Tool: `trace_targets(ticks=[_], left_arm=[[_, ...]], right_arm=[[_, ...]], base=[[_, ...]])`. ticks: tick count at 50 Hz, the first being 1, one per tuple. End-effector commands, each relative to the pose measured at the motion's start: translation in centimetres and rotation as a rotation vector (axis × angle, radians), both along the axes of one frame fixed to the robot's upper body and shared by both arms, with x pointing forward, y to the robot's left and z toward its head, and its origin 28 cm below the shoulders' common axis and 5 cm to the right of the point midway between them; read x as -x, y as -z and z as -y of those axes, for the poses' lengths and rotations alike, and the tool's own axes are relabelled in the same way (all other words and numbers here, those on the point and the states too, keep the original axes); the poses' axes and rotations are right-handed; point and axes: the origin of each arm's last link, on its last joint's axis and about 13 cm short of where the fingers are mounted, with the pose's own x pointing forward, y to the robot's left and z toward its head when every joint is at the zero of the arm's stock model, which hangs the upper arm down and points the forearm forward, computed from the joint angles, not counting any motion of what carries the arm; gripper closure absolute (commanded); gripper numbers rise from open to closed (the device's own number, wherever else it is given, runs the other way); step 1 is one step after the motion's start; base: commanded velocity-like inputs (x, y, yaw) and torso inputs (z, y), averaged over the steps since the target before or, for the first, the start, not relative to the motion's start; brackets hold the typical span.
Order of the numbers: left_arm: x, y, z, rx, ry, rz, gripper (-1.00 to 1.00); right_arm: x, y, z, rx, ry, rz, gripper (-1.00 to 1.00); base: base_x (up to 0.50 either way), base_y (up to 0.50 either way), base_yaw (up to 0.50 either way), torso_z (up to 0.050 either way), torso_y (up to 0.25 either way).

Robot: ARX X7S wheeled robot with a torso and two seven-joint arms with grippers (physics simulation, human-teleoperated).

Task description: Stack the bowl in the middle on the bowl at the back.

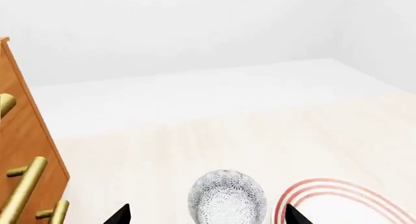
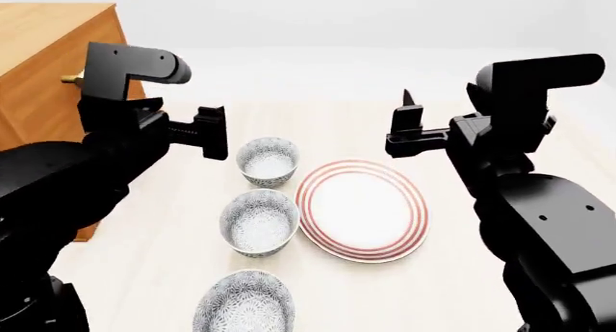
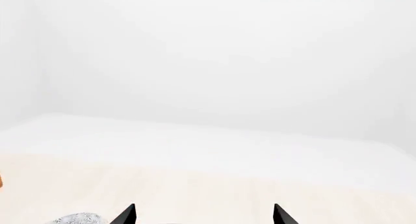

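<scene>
Three speckled white-and-grey bowls stand in a line on the pale table. The bowl at the back (image 2: 268, 159) is farthest from me, and the bowl in the middle (image 2: 259, 221) sits just in front of it. My left gripper (image 2: 216, 133) hovers open, above and left of the back bowl. The left wrist view shows that bowl (image 1: 227, 197) between the open left gripper's (image 1: 208, 216) tips. My right gripper (image 2: 405, 127) hangs open above the plate's far side, holding nothing. In the right wrist view the gripper (image 3: 202, 215) frames bare table.
A flat white plate with red rings (image 2: 363, 209) lies right of the bowls, touching or nearly touching the middle one. A third speckled bowl (image 2: 244, 303) stands nearest me. A wooden cabinet (image 2: 43, 65) with brass handles (image 1: 26, 187) stands at the left.
</scene>
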Motion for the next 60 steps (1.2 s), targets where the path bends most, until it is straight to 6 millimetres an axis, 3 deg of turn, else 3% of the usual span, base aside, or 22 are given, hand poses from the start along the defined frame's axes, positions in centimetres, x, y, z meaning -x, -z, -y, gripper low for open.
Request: trace_targets(ticks=[1,6,11,28,40,60], left_arm=[[-0.3,-1.5,0.0,-0.048,0.012,-0.229,-1.00],[-0.5,-1.8,0.1,-0.040,0.016,-0.328,-1.00],[-0.5,-2.1,0.3,-0.043,0.025,-0.314,-1.00],[-0.7,0.0,0.6,-0.101,-0.036,-0.480,-1.00],[-0.1,0.2,0.7,-0.069,-0.056,-0.553,-1.00],[-1.5,1.2,2.1,-0.036,-0.060,-0.613,-1.00]], right_arm=[[-0.1,-1.4,-0.1,-0.049,-0.032,-0.031,-1.00],[-0.3,-1.5,0.1,-0.051,-0.023,-0.031,-1.00],[-0.2,-1.4,0.4,-0.054,-0.009,-0.040,-1.00],[0.2,-1.1,0.6,-0.060,0.004,-0.057,-1.00],[0.2,-0.9,0.6,-0.051,0.018,-0.075,-1.00],[0.1,-0.2,0.7,-0.053,0.022,-0.094,-1.00]], base=[[0.00,0.00,0.00,0.000,0.000],[0.00,0.00,0.00,0.000,0.000],[0.00,0.00,0.00,0.000,0.000],[0.00,0.00,0.00,0.000,0.000],[0.00,0.00,0.00,0.000,0.000],[0.00,0.00,0.00,0.000,0.000]])
